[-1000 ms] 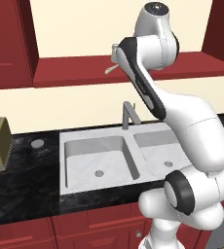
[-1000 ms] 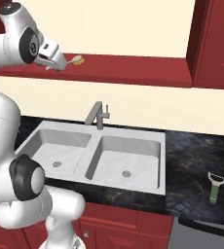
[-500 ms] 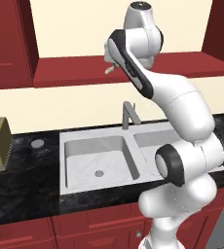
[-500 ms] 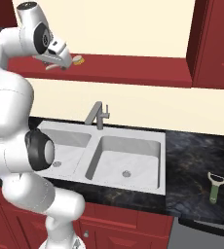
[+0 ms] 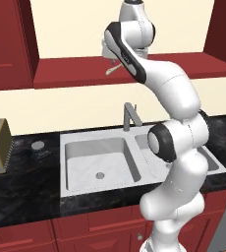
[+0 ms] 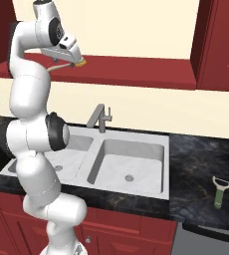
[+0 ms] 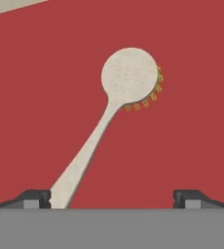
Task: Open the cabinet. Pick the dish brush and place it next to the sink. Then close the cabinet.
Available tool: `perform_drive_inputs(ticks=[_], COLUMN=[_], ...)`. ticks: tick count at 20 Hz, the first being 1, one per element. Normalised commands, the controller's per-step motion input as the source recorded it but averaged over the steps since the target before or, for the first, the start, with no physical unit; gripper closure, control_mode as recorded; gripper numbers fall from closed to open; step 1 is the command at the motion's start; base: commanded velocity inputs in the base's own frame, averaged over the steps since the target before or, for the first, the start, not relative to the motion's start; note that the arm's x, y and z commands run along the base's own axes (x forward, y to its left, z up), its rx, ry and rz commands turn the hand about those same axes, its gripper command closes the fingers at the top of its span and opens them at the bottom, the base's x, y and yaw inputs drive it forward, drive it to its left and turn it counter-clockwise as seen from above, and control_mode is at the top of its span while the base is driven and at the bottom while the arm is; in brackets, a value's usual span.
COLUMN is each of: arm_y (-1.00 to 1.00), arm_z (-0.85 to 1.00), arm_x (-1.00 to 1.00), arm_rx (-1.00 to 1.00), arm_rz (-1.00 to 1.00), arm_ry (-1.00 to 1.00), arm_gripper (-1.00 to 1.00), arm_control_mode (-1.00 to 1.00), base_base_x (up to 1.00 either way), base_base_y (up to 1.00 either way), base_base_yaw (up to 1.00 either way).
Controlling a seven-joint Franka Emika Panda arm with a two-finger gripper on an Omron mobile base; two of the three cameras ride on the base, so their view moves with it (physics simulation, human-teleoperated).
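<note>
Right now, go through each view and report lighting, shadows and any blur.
Hand view: flat even light, the dish brush casts no visible shadow on the red cabinet floor, its edges slightly soft. Left base view: no glare, soft shading inside the sink basins, faint reflections on the black counter. Right base view: crisp, with the gripper above the brush.

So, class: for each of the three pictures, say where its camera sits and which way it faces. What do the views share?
Left base view: behind the arm to its left, facing the sink and open cabinet; arm at right.
Right base view: behind to its right, same scene; arm at left, peeler on the counter.
Hand view: on the hand, looking along the open end effector at the dish brush on the cabinet floor.
Shared: the brush.
</note>
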Motion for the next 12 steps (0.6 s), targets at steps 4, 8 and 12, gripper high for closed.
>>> perform_drive_inputs(ticks=[4,8,12], arm_y=[0.00,0.00,0.05], arm_z=[-0.22,-0.06,-0.05], arm_x=[0.49,0.17,0.02], arm_rx=[0.00,0.00,0.00], arm_rz=[0.00,0.00,-0.03], arm_ry=[0.00,0.00,0.02], arm_gripper=[-1.00,-1.00,-1.00], arm_control_mode=[-1.00,-1.00,-1.00], base_base_x=[0.00,0.00,0.00], base_base_y=[0.00,0.00,0.00], base_base_yaw=[0.00,0.00,0.00])
